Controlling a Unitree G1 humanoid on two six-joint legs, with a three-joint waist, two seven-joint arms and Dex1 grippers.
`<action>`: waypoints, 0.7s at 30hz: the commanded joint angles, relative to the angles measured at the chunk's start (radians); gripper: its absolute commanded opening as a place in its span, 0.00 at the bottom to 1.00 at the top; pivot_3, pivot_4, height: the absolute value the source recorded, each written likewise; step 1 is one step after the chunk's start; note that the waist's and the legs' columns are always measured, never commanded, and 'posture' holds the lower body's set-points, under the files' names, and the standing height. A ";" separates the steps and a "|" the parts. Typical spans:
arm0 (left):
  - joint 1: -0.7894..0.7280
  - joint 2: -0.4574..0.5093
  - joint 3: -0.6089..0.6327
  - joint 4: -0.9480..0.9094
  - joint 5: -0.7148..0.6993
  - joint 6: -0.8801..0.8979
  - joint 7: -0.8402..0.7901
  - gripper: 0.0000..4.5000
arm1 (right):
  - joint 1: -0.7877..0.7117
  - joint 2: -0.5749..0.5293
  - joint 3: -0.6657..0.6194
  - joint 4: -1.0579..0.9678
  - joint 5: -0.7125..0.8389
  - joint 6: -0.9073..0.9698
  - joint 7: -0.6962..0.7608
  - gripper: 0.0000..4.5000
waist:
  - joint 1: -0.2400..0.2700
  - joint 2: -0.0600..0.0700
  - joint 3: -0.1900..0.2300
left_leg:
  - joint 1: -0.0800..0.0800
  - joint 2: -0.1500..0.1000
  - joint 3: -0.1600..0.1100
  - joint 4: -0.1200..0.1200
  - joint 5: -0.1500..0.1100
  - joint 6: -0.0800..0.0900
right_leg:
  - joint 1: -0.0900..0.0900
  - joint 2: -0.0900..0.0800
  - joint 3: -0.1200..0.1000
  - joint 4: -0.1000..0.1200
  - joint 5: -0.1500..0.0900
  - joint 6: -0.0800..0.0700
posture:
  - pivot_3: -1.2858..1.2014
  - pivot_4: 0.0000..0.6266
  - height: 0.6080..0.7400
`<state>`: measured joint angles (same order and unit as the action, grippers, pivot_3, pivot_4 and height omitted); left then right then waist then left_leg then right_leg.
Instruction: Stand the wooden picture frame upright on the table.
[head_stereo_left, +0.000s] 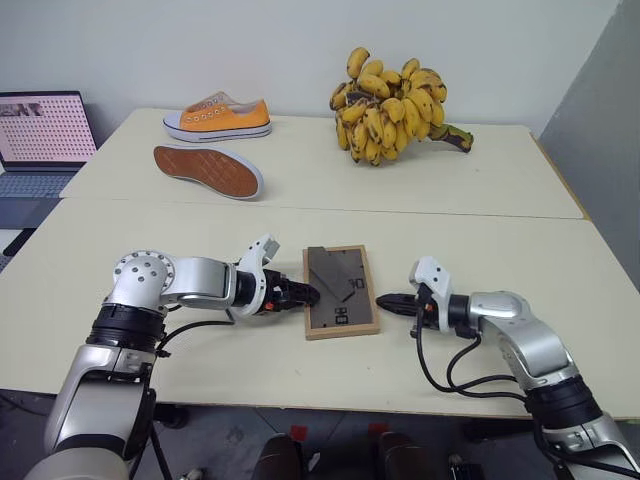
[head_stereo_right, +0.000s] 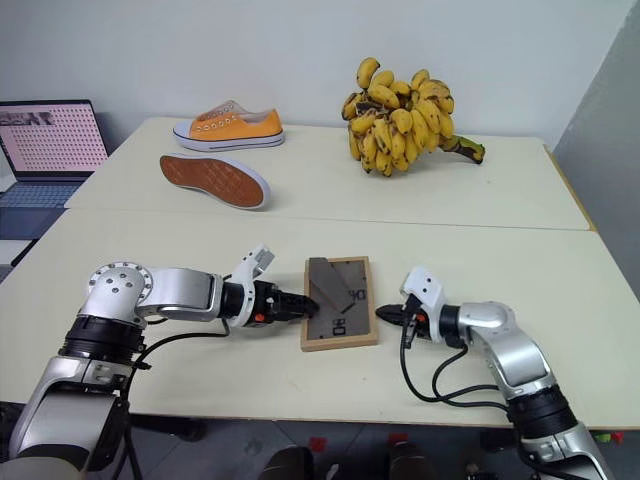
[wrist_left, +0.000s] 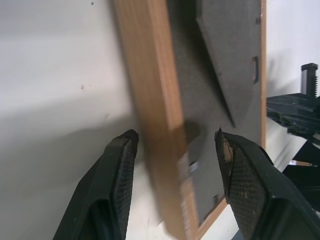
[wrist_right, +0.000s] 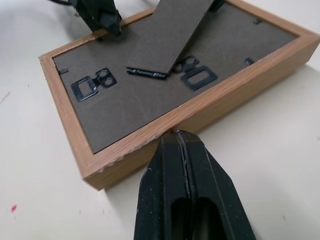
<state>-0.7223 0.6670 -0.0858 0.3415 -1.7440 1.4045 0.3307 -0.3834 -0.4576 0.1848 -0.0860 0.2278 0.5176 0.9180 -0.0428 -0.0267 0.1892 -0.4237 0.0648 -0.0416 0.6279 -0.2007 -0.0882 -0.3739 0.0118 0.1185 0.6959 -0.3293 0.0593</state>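
Left gripper (head_stereo_left: 305, 295): fingers partly open, straddling the near-left wooden edge of the wooden picture frame (head_stereo_left: 340, 290); one finger (wrist_left: 112, 185) outside over the table (head_stereo_left: 200, 380), the other (wrist_left: 250, 185) above the frame's dark back. Whether either pad touches the wood cannot be told; nothing pinched.

Right gripper (head_stereo_left: 385, 300): fingers pressed together into one point, empty, tip at the frame's right long edge, touching or just short of it.

Wooden picture frame: lies flat, back side up, between the two grippers on the near table; dark grey-brown back panel with stand flap (wrist_right: 167, 37) raised slightly off the panel; black hanger fittings visible.

Beyond the grippers, well apart on the far table: orange sneaker (head_stereo_left: 218, 118) upright; second sneaker (head_stereo_left: 207, 171) on its side, sole showing; bunch of bananas (head_stereo_left: 390, 105). Laptop (head_stereo_left: 40, 140) far to the left, screen lit. Nothing lies between either gripper and the frame.
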 joint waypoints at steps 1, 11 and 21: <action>0.002 -0.037 0.021 0.002 0.029 0.022 -0.013 0.59 | -0.033 0.034 0.000 -0.064 0.034 0.026 -0.026 0.00 | 0.001 0.000 0.000 | 0.000 0.000 0.000 0.000 0.000 0.000 | 0.000 0.000 0.000 0.000 0.000 0.000 | 0.52 0.24 1.00; -0.005 -0.087 0.088 0.005 0.091 0.066 -0.023 0.59 | -0.032 0.068 0.013 -0.069 0.029 0.038 -0.054 0.00 | 0.002 0.000 0.000 | 0.000 0.000 -0.001 0.000 0.001 -0.001 | 0.000 0.000 -0.001 0.000 0.000 0.001 | 0.52 0.24 1.00; -0.011 -0.132 0.164 -0.008 0.103 0.082 -0.040 0.41 | -0.013 0.057 0.011 -0.071 0.027 0.028 -0.059 0.00 | 0.002 0.000 0.000 | -0.001 0.000 -0.001 0.000 0.001 -0.001 | 0.000 0.000 -0.001 0.000 0.000 0.001 | 0.52 0.24 1.00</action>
<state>-0.7215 0.5634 0.0880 0.3515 -1.6328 1.4746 0.2993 -0.3835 -0.4188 0.1810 -0.0968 0.2244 0.5729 0.8449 -0.0406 -0.0268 0.1892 -0.4244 0.0648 -0.0429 0.6280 -0.2000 -0.0894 -0.3739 0.0117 0.1174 0.6960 -0.3290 0.0600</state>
